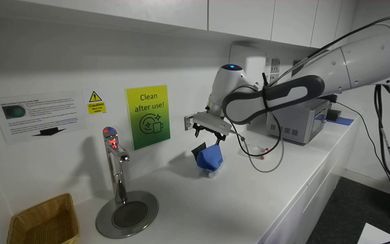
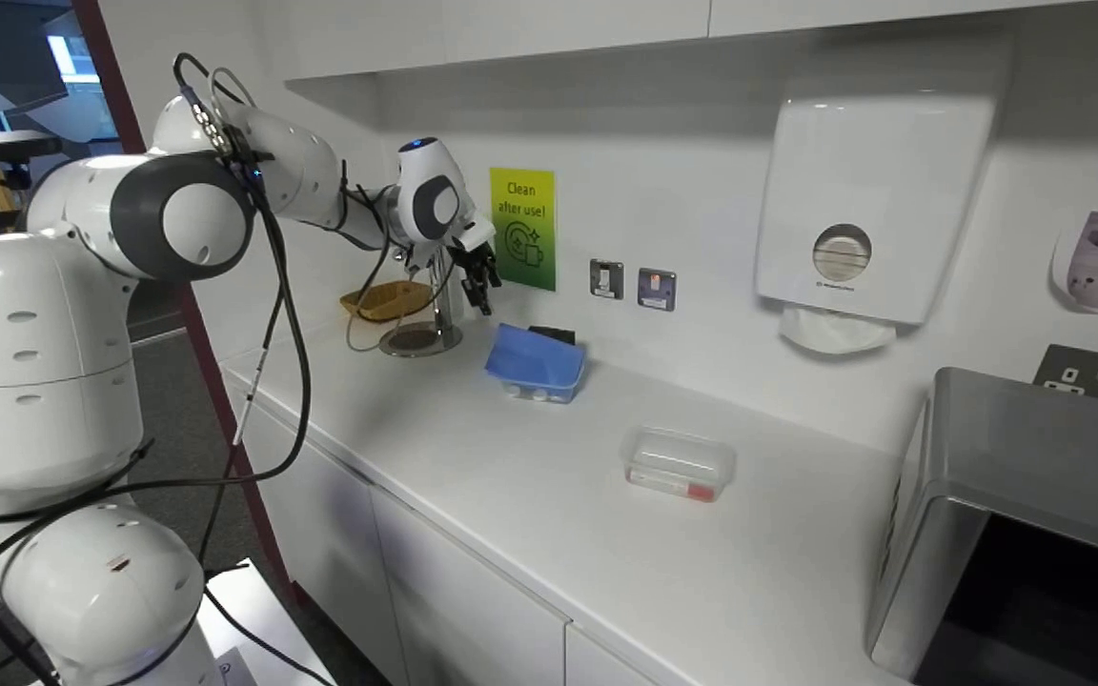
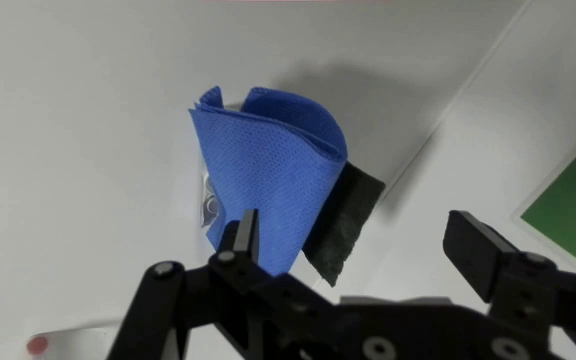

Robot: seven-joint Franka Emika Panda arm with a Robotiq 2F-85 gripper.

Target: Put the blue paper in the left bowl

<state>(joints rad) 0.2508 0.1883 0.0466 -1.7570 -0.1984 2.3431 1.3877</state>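
The blue paper [image 1: 210, 157] is a folded blue sheet. It stands tilted in a small clear container [image 2: 538, 392] near the wall, and shows in an exterior view [image 2: 535, 358] and the wrist view [image 3: 273, 160]. A dark, ragged-edged piece [image 3: 345, 222] sticks out beside it on the wall side. Another clear container [image 2: 678, 459] with a red-ended item stands nearer the microwave. My gripper [image 1: 207, 139] is open and empty above the blue paper. In the wrist view the gripper's [image 3: 352, 220] left finger overlaps the paper's lower part; I cannot tell whether they touch.
A chrome tap [image 1: 115, 166] over a round drain [image 1: 130, 214] and a wicker basket [image 1: 44, 222] stand on the counter. A grey microwave [image 2: 1016, 476] is at the opposite end. A towel dispenser [image 2: 878, 181] hangs on the wall; cabinets [image 1: 239, 17] overhang the counter.
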